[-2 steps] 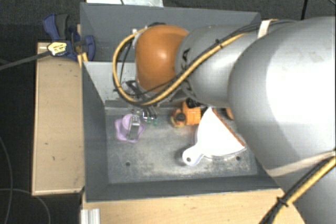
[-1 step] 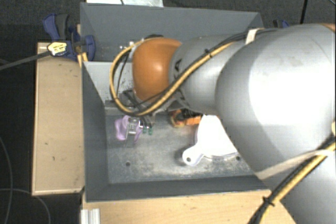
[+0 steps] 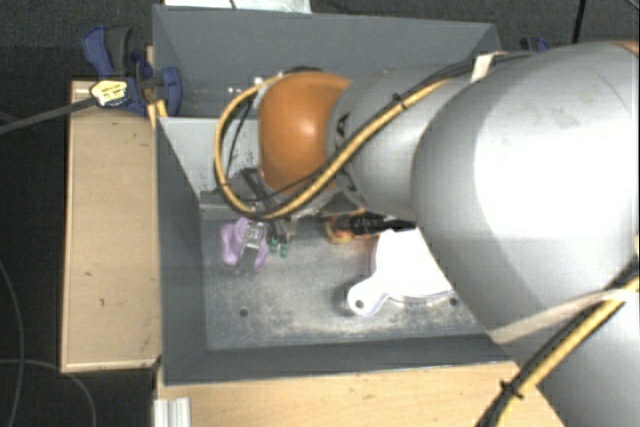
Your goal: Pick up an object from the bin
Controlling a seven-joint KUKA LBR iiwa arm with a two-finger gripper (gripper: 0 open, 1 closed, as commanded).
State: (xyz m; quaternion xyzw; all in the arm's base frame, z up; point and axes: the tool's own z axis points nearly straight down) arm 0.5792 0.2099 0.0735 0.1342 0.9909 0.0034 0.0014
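My gripper (image 3: 272,238) is low over the bin floor at the left, just below the orange cover on the wrist. A small purple, lumpy thing (image 3: 237,244) lies right against its left side; whether it is gripped I cannot tell. A small orange-brown thing (image 3: 343,229) lies just to the gripper's right, partly hidden by the arm. A flat white piece with a short handle (image 3: 385,287) rests on the floor further right, its far part under the arm.
The big grey arm covers the right half and the back of the bin. Bare speckled floor runs along the front, between the purple thing and the front wall. The left wall stands close to the purple thing.
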